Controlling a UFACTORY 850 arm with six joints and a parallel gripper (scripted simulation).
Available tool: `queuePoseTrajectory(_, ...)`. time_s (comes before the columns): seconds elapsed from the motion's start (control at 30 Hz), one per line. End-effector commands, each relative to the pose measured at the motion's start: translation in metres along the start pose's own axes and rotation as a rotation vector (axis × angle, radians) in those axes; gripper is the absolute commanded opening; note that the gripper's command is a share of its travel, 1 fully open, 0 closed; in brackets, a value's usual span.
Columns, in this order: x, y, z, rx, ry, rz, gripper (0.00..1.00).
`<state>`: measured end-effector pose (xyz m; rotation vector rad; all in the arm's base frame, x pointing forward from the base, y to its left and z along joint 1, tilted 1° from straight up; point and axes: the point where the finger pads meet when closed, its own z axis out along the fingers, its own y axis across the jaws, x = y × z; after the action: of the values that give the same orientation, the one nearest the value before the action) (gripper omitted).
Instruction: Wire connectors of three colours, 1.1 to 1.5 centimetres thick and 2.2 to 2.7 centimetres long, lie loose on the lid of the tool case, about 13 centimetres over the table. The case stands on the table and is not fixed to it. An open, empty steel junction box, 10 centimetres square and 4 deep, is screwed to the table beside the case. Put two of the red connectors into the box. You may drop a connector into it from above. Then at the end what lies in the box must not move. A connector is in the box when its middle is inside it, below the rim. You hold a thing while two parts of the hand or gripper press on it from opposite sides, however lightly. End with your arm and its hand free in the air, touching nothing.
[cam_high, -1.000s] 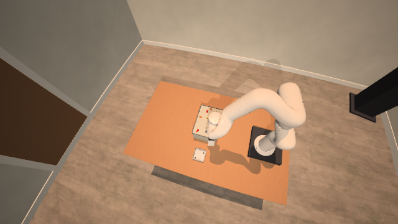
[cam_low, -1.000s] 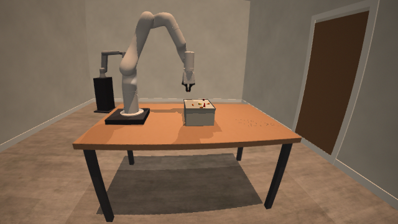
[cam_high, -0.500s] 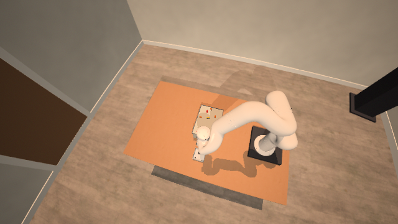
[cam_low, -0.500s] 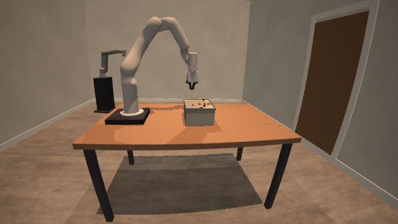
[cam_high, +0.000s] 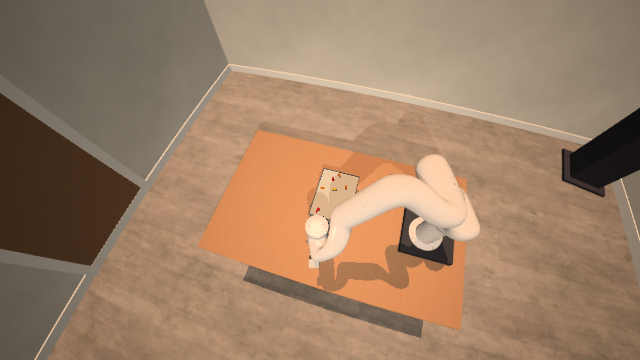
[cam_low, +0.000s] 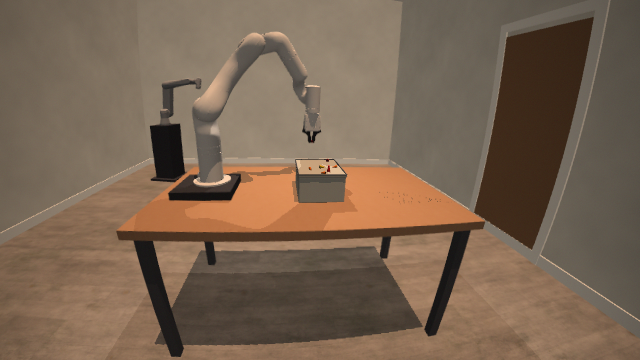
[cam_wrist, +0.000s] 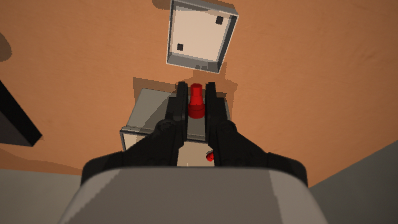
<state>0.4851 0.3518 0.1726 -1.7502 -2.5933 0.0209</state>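
My gripper (cam_wrist: 196, 95) (cam_low: 311, 138) is shut on a red connector (cam_wrist: 196, 101) (cam_low: 311, 141) and holds it high in the air. In the wrist view it hangs over the edge of the tool case (cam_wrist: 145, 110) (cam_low: 320, 189) (cam_high: 320, 200) on the side facing the junction box. The open steel junction box (cam_wrist: 227, 42) lies on the table past the fingertips, empty, with two dark screw heads in its floor. Another red connector (cam_wrist: 210, 156) lies on the lid below my fingers. More red connectors (cam_low: 328, 169) (cam_high: 339, 175) and yellow and orange ones (cam_low: 309, 168) (cam_high: 334, 190) lie loose on the lid.
The orange table (cam_low: 260, 215) (cam_high: 260, 200) carries the case and the arm's black base (cam_low: 204, 189) (cam_high: 427, 245). In the top view my arm covers the box; in the exterior view the case hides it. A black stand (cam_low: 167, 150) is on the floor behind.
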Motion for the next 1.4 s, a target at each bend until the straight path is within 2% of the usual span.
queuePoseTrajectory(0.0,0.001,0.002,-0.001,-0.002,0.0,0.0,0.02)
queuePoseTrajectory(0.37,0.001,0.002,0.0,-0.002,0.0,0.0,0.02)
queuePoseTrajectory(0.6,0.001,0.002,0.011,-0.002,0.0,0.0,0.02)
queuePoseTrajectory(0.77,0.001,0.002,0.041,-0.002,0.0,0.0,0.02)
queuePoseTrajectory(1.03,0.001,0.002,0.114,-0.002,0.0,0.0,0.02)
queuePoseTrajectory(1.1,0.001,0.002,0.114,-0.002,0.0,0.0,0.02)
queuePoseTrajectory(1.23,0.001,0.002,0.147,-0.002,0.0,0.0,0.02)
queuePoseTrajectory(1.37,0.001,0.002,0.173,-0.002,0.0,0.0,0.02)
